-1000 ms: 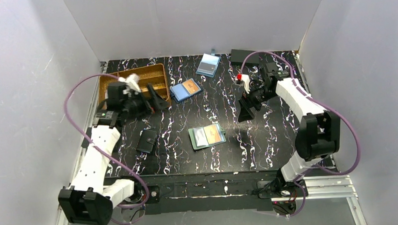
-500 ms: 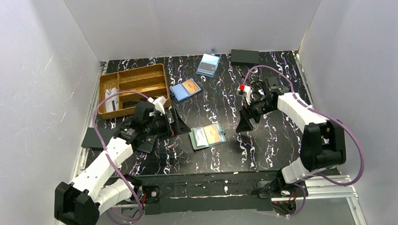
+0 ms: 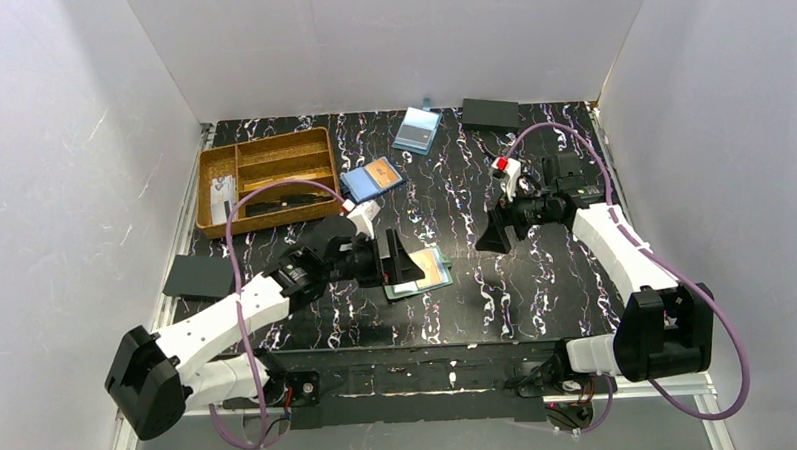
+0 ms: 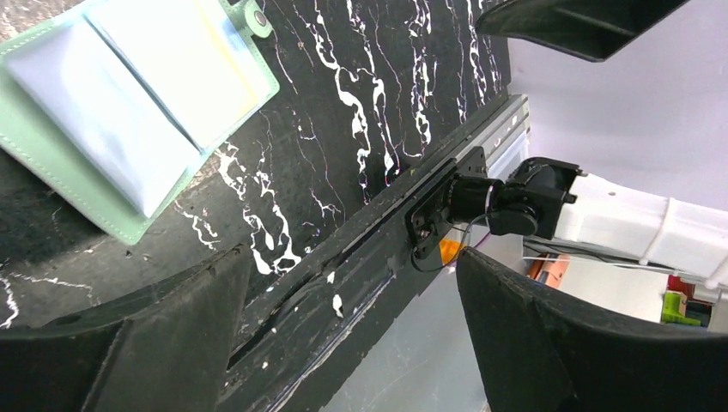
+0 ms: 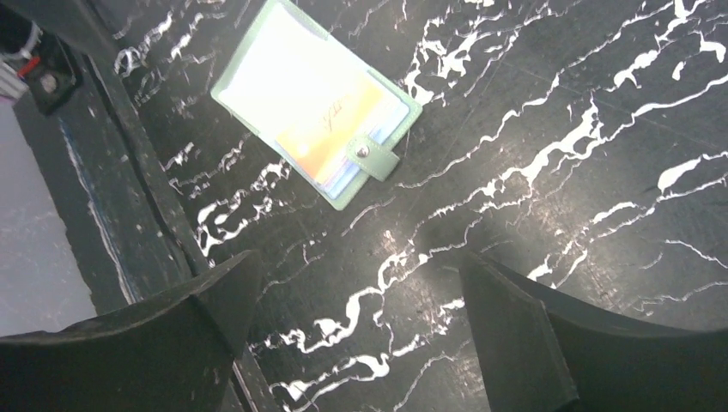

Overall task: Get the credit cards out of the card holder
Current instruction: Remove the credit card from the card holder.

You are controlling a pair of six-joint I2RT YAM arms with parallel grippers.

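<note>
While the top view hides part of the card holder (image 3: 432, 273) behind the left gripper (image 3: 392, 261), the wrist cams fill in the rest. The holder lies open around mid-worktop, slightly toward the near edge. The left wrist cam shows its stitched green border, clear pockets with pale cards and a snap tab. That gripper's fingers are spread wide with nothing between them, and the holder sits off to one side of them. The right wrist cam picks up an orange-yellow card that the left one doesn't show. The right gripper (image 3: 495, 236) hangs just right of the holder, also gaping and empty.

Further back there's a bright blue holder (image 3: 373, 178) beside a wooden tray (image 3: 215, 169) in the far left corner. A pale-blue holder (image 3: 417, 131) and a black box (image 3: 490, 113) sit along the far edge. The worktop (image 3: 523, 311) is black with white marble veins, and plain white walls (image 3: 388, 45) close it in on three sides.
</note>
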